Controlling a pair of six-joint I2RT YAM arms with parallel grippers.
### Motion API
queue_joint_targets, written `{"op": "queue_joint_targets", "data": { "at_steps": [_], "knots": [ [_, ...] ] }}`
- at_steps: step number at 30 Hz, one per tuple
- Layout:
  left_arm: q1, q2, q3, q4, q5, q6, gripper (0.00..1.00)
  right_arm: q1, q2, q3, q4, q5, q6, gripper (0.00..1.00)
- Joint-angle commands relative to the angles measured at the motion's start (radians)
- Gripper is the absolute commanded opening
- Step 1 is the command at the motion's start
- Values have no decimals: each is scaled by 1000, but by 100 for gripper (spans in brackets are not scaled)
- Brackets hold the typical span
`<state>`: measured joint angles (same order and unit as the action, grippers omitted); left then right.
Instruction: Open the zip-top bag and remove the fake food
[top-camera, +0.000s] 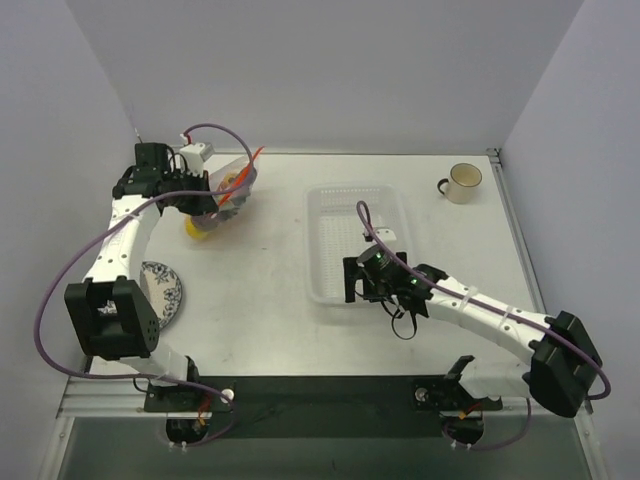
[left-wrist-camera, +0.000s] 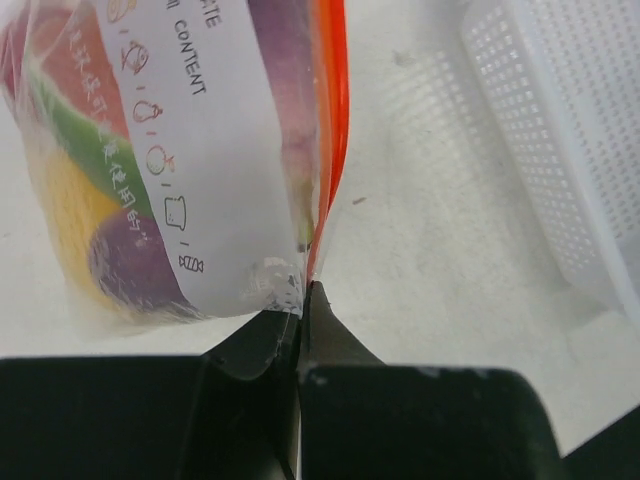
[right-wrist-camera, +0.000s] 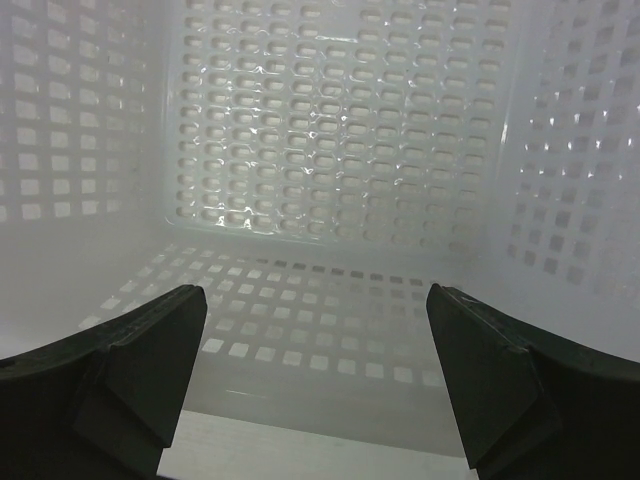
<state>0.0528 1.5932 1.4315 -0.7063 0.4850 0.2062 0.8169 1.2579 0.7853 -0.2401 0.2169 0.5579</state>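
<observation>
Left tool (left-wrist-camera: 304, 298) pinches the zip-top bag (left-wrist-camera: 225, 130) by its corner.

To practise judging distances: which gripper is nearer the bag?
Left. The left gripper pinches the bag's edge; the right gripper hangs open at the basket's near end, well away.

left arm (top-camera: 115, 240): I have it running up the left side of the frame, elbow bent, wrist turned inward at the upper left.
left gripper (top-camera: 203, 198): fingers pressed together, pinching the edge of the zip-top bag (left-wrist-camera: 230, 150).
right arm (top-camera: 480, 310): I see it stretched low from the lower right toward centre frame.
right gripper (top-camera: 366, 280): jaws spread wide.
</observation>
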Motion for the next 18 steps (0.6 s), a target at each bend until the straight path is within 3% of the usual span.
{"op": "queue_joint_targets", "data": {
  "at_steps": [1,6,10,13,16,18],
  "knots": [
    [-13,-73,30,-139,141,28,0,62,-98,-67,-94,44,125,100],
    [-39,-139,79,-237,220,77,0,149,-152,20,-105,119,56,100],
    [-97,-165,177,-396,296,137,0,159,-106,230,-15,157,-299,100],
    [-134,-173,269,-527,316,219,0,159,-55,334,153,102,-564,100],
    [-154,-190,357,-648,333,297,0,159,-14,377,341,-24,-717,100],
    [-156,-213,383,-715,327,360,0,159,27,416,377,-112,-811,100]
  ]
}}
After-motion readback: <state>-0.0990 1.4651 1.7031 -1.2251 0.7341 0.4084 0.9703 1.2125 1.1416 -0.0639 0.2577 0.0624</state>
